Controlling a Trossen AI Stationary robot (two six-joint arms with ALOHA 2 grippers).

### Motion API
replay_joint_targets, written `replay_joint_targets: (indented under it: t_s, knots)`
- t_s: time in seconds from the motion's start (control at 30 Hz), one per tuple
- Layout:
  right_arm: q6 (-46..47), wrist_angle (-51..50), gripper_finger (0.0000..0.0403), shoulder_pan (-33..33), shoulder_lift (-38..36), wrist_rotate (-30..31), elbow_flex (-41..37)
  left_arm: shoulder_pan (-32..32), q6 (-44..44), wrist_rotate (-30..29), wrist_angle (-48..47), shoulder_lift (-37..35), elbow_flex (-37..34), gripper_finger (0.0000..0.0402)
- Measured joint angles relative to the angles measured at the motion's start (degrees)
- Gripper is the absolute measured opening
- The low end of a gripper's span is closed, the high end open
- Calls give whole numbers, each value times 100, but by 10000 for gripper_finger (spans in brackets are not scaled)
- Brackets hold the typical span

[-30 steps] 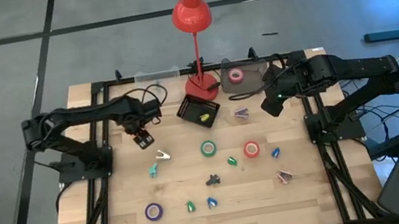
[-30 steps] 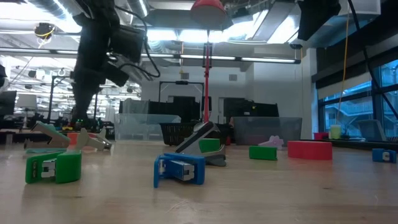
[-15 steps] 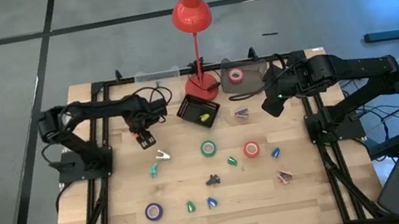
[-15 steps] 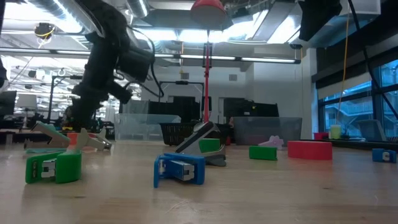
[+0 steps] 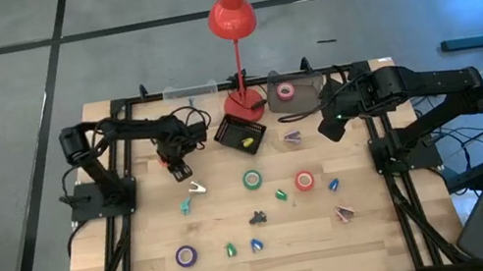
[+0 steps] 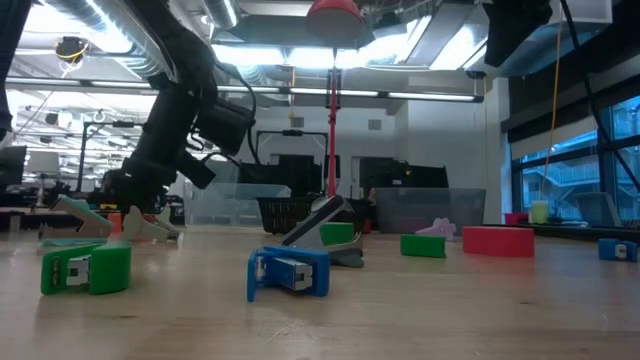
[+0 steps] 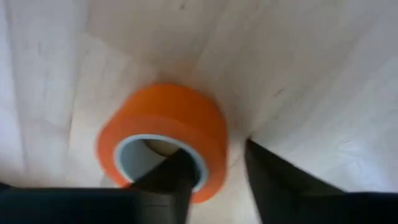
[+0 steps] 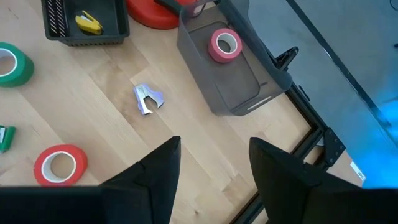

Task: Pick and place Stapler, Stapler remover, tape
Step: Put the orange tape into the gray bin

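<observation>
An orange tape roll (image 7: 165, 134) lies flat on the table near the left side (image 5: 179, 174). My left gripper (image 7: 208, 177) is closing, down at the roll, with one finger in its open centre and one outside its wall. My right gripper (image 5: 328, 128) (image 8: 214, 165) hovers open, high over the table's far right part, holding nothing. Green (image 5: 252, 179), red (image 5: 304, 181) and purple (image 5: 186, 256) tape rolls lie flat on the wood. A pink roll (image 8: 225, 43) sits in the grey bin (image 5: 304, 94). Small green (image 6: 85, 270) and blue (image 6: 290, 272) staplers and silver staple removers (image 5: 196, 188) (image 8: 148, 99) lie scattered. My left gripper comes at the orange roll from above, slanting. One finger (image 7: 165, 180) stands inside the open centre and the other finger (image 7: 273, 183) outside the wall (image 7: 214, 155). A gap shows beside the outer finger; whether the inner one touches, I cannot tell. The roll lies flat on the table.
A red desk lamp stands by its base (image 5: 245, 107) at the far edge, with a black tray (image 5: 241, 133) holding a yellow piece next to it. A black clip (image 5: 257, 217) lies mid-table. Bare wood shows along the near edge and left of the purple roll.
My left arm has folded in toward the table's middle, and its wrist has come down and tipped lower over the orange roll. The roll has stayed where it lay. My right arm has kept still.
</observation>
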Motion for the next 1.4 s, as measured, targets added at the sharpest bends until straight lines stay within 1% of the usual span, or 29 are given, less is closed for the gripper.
replay_joint_targets:
  t_s: [0.07,0.1,0.17,0.27,0.33,0.4,0.47,0.57,0.63,0.73,0.87,1.0,1.1,1.23,1.4]
  knots:
    - [-1,1,192,0,0,76,0,-13,-68,-29,-66,-188,0,39]
    - [-2,0,192,0,0,120,0,-14,-130,-44,-96,-311,0,32]
    - [-23,0,192,0,0,180,0,-14,-260,-79,-158,-612,0,32]
    - [-5,-1,192,0,0,186,0,-18,-566,-118,-246,-1275,0,32]
    - [105,-8,192,0,0,178,0,-25,-756,16,-166,-1839,0,32]
    - [156,-13,192,0,0,178,0,-25,-1026,207,179,-2429,0,32]
    - [197,-13,192,0,0,179,0,-25,-1365,443,675,-3017,0,32]
    - [258,2,192,0,0,191,0,-80,-1699,872,1809,-3735,0,32]
    - [258,5,192,0,0,191,0,-207,-1774,1189,2737,-4060,0,32]
    - [258,78,192,0,-2,193,0,-463,-1700,1584,4208,-4294,1,32]
    - [258,215,192,0,-2,206,-2,-804,-1522,2091,5863,-4182,2,32]
    - [254,537,192,0,-2,206,-2,-1136,-1316,2509,7198,-3749,4,32]
    - [161,885,192,0,-2,179,-2,-1270,-1372,2773,7983,-3271,4,32]
    - [-146,1620,192,1,-2,-57,-2,-1304,-1717,3155,8912,-2497,4,32]
    - [-608,2616,192,0,-2,-368,-2,-1295,-2143,3411,9987,-1754,4,32]
